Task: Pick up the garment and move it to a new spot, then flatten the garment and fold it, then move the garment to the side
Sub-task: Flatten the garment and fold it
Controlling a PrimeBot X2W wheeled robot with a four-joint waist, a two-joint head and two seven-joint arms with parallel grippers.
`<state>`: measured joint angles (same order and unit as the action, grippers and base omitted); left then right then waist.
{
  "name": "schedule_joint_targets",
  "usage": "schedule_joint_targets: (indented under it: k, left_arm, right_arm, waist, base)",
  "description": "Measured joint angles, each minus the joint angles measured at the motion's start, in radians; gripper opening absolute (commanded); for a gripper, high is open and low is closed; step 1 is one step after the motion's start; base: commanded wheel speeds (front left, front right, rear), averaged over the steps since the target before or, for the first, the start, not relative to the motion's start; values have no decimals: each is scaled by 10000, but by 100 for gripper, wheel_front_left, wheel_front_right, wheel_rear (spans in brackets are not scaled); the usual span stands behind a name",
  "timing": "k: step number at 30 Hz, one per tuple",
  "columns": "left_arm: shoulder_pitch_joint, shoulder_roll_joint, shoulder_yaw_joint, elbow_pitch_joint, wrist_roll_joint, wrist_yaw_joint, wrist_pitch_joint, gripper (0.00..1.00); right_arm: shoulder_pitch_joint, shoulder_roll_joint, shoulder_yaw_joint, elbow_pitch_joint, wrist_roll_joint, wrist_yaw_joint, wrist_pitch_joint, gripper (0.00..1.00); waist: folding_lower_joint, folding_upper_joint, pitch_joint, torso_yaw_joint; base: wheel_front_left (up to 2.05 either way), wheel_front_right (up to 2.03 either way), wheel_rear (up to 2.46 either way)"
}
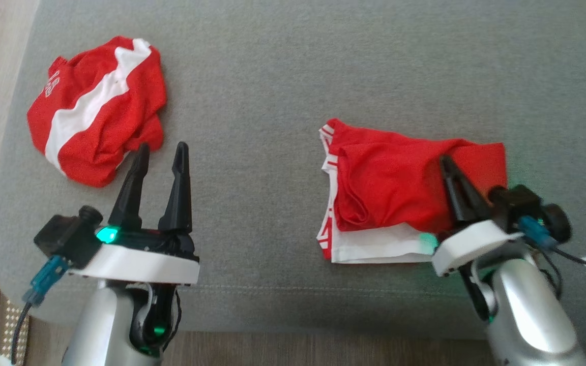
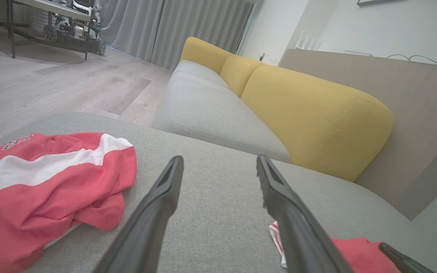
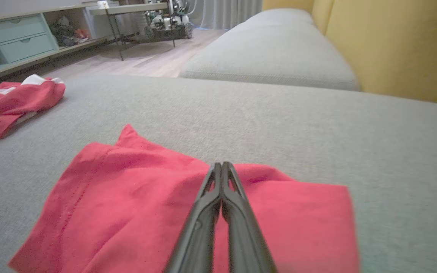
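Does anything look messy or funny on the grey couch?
Yes. The red and white shirt lies crumpled in a heap near the left edge of the couch, not flat. The red folded garment is neater, but its top layer is rumpled and sits askew, leaving a white hem showing.

From the head we look steeply down on the grey fabric sofa seat (image 1: 293,76). Our left wrist camera sits low, facing along the seat toward the yellow back cushions (image 2: 317,121). Our right wrist camera skims close over the folded red cloth garment (image 3: 127,197). All three views share the crumpled red-and-white jersey (image 1: 97,109).
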<state>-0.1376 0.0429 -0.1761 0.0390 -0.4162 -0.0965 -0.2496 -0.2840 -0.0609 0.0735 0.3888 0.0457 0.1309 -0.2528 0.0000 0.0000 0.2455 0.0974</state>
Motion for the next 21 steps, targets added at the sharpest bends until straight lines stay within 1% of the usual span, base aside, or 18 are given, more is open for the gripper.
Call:
schedule_joint_targets:
  k: [5, 7, 10, 11, 13, 18, 21]
  left_arm:
    - [-165, 0, -56, 25, -2, -2, 0, 100]
    - [-172, 0, -71, 40, -2, -2, 0, 100]
    - [-178, 0, -109, 56, -2, -2, 0, 100]
    - [-182, 0, -121, 61, -2, -2, 0, 100]
    - [-212, -2, -123, 104, -2, -2, 0, 100]
    - [-360, -2, -107, 146, -2, -2, 0, 100]
    - [-360, -2, -107, 148, -4, -2, 0, 100]
  right_arm:
    - [-610, 4, 570, 1595, 255, 0, 0, 0]
    - [-821, 4, 479, 2326, 201, 0, -21, 0]
    - [-1301, 35, 56, 3012, -94, 6, -113, 0]
    - [-1451, 38, -58, 3047, -151, 4, -109, 0]
    - [-1582, 10, -6, 2817, 105, 2, -65, 0]
    - [-1521, -6, 855, 1336, 755, 2, -61, 0]
    - [-1392, -6, 1430, 1446, 892, 2, -63, 0]
  waist:
    - [0, 0, 237, 207]
    - [0, 0, 302, 252]
    - [0, 0, 357, 298]
    - [0, 0, 372, 311]
    - [0, 0, 394, 332]
    - [0, 0, 382, 319]
    - [0, 0, 351, 318]
  base:
    - [0, 0, 0]
    - [0, 0, 0]
    - [0, 0, 0]
    - [0, 0, 0]
    - [0, 0, 0]
    - [0, 0, 0]
    - [0, 0, 0]
